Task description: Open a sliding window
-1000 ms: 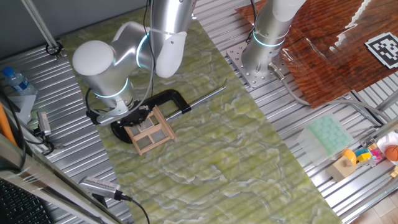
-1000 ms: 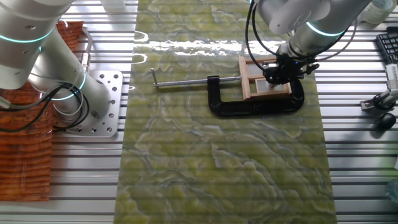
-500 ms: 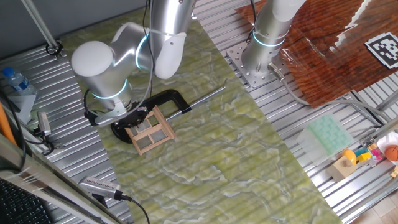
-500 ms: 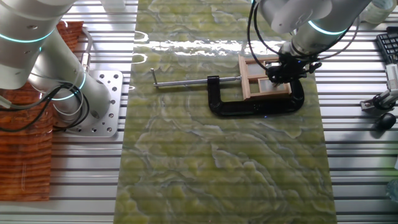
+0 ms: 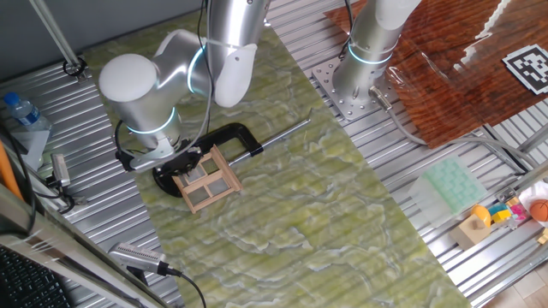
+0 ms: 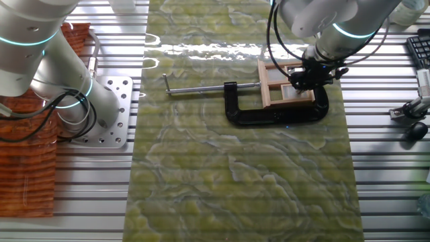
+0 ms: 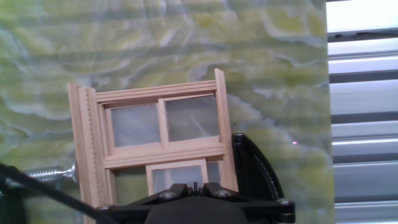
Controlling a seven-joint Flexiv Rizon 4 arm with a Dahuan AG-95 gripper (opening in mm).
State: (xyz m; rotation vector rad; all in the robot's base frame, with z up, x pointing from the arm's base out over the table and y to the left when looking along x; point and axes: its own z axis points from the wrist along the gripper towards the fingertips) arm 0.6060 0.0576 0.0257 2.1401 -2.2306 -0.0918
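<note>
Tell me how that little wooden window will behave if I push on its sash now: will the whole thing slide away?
The sliding window looks like thin light wood, so probably light and somewhat fragile. It sits inside the black C-clamp, whose screw rod reaches its frame, so the frame likely stays put. The gripper is at the sash; push gently.

Tan sliding window (image 7: 163,134), black clamp (image 6: 275,114), green-marbled mat (image 6: 235,175).

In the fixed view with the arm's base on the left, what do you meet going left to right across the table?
Arm base plate → clamp screw handle → black C-clamp → window with the pincer over it → keyboard at the right edge.
</note>
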